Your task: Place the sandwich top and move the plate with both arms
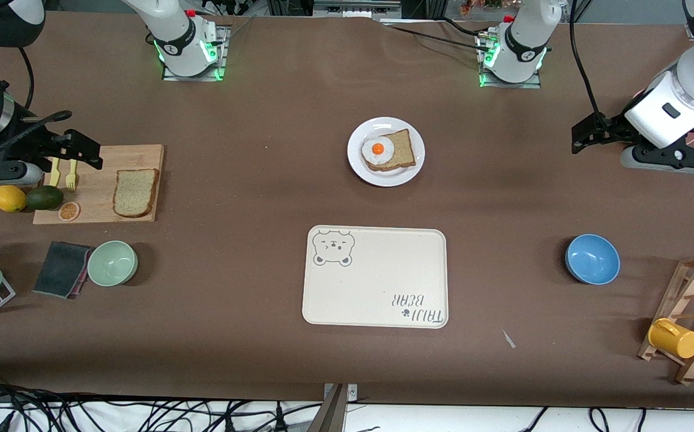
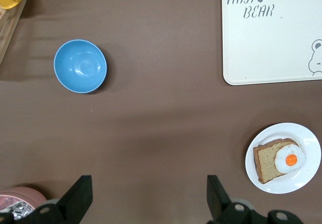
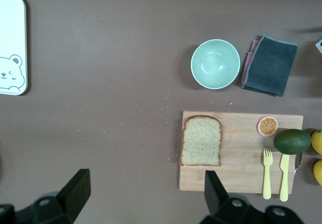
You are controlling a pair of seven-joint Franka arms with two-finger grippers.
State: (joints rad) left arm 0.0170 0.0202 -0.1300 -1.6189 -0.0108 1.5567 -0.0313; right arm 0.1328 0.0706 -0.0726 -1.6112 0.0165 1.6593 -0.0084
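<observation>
Both arms wait, fingers [image 2: 80,196] [image 3: 78,191] open; sandwich top [image 1: 135,192] on board [image 1: 98,210].

A robotics lab, this: two arms [image 1: 173,36] bolted to a brown-covered table [image 1: 251,180], cables [image 1: 83,414] trailing off the edge, toy food laid out.

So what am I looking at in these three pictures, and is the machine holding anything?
Two white robot arms stand at a brown table. One picture looks down from a high camera facing them; the other two come from cameras on each arm's wrist. The right hand hangs open over the wooden board, which carries a plain bread slice. The left hand hangs open over bare table toward its own end. Neither holds anything. In the middle sits a white plate with bread and a fried egg; nearer the high camera lies a cream tray. A blue bowl and a green bowl stand to either side.
</observation>
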